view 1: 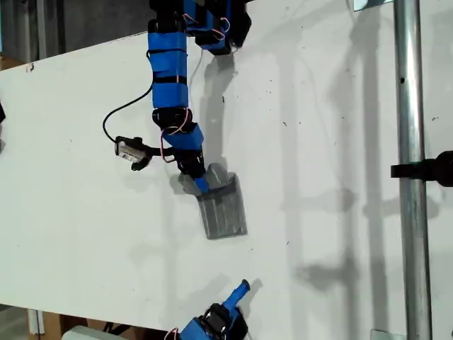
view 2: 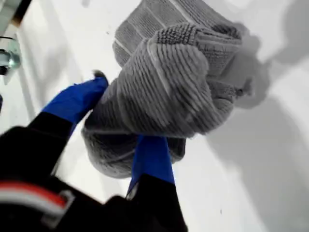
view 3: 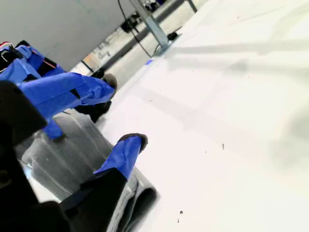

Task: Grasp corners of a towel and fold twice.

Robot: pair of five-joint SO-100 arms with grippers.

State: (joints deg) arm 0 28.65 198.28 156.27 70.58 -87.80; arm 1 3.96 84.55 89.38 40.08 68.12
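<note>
Since soft, limp and likely to sag or bunch, pinch towel (view 1: 225, 212) at a corner tip, low against table (view 1: 85, 234) near its middle, noting my first gripper (view 1: 202, 185) fingers clamped on its bunched edge, my second gripper (view 1: 243, 287) fingers apart, empty, nearby.

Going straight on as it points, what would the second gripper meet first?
Likely only bare table: my second gripper, jaws open, aims past the towel, which lies off to one side; depth is unclear.

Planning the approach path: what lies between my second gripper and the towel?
Only bare white table between my second gripper and the towel, per the exterior view.
</note>
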